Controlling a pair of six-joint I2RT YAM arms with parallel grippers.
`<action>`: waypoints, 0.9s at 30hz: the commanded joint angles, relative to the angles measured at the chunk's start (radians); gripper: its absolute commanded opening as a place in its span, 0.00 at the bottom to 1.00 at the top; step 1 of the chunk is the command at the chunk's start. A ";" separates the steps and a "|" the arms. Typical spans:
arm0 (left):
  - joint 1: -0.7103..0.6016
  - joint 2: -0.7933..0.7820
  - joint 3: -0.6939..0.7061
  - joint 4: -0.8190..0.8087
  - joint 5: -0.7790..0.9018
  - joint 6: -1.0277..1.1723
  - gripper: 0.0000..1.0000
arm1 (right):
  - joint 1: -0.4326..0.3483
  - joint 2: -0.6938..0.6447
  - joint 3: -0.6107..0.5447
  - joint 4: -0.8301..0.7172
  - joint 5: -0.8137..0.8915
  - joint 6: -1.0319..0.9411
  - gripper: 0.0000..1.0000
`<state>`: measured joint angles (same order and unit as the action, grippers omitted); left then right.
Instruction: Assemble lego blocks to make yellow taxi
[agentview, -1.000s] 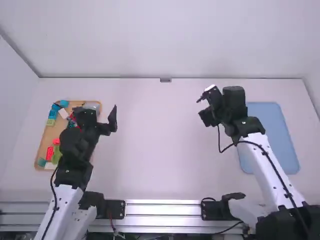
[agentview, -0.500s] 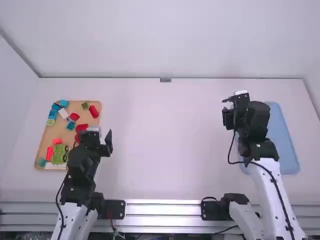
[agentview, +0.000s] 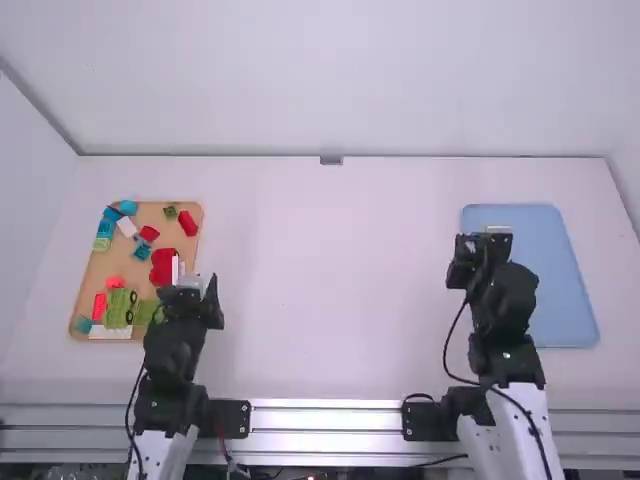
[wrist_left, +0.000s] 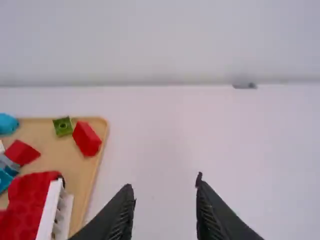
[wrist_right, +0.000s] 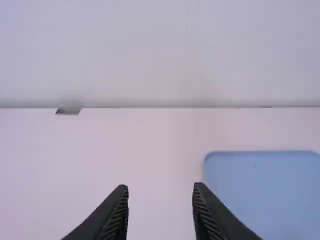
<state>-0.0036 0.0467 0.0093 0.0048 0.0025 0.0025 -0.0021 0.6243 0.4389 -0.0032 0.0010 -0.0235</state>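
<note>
Ok, so the lego blocks (agentview: 118, 306) are on the wooden tray (agentview: 108, 262), but my left gripper (agentview: 190, 285) covers a corner of it, and I can't make out what's under there. Wrist cam crops the big red block (wrist_left: 31, 200) too. My right gripper (agentview: 485, 242) hides a bit of the blue tray (agentview: 562, 290). Both have fingers slightly apart, holding nothing.

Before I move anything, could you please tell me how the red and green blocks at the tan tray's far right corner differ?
The red block is oblong and clearly larger, while the green block is small and squarish. The red block lies nearer the tray's right edge than the green block. Both rest on the tan tray.
</note>
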 joint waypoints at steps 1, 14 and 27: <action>0.004 -0.047 -0.009 -0.005 -0.002 -0.002 0.27 | 0.002 -0.056 -0.057 0.003 -0.001 0.023 0.27; 0.004 -0.047 -0.009 -0.005 -0.002 -0.002 0.08 | 0.002 -0.308 -0.310 0.003 -0.001 0.023 0.02; 0.004 -0.047 -0.009 -0.005 -0.002 -0.002 0.00 | 0.002 -0.485 -0.439 0.003 -0.001 0.023 0.00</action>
<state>-0.0036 0.0074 0.0093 0.0044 0.0025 -0.0010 -0.0021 0.1658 0.0116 0.0048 -0.0025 -0.0055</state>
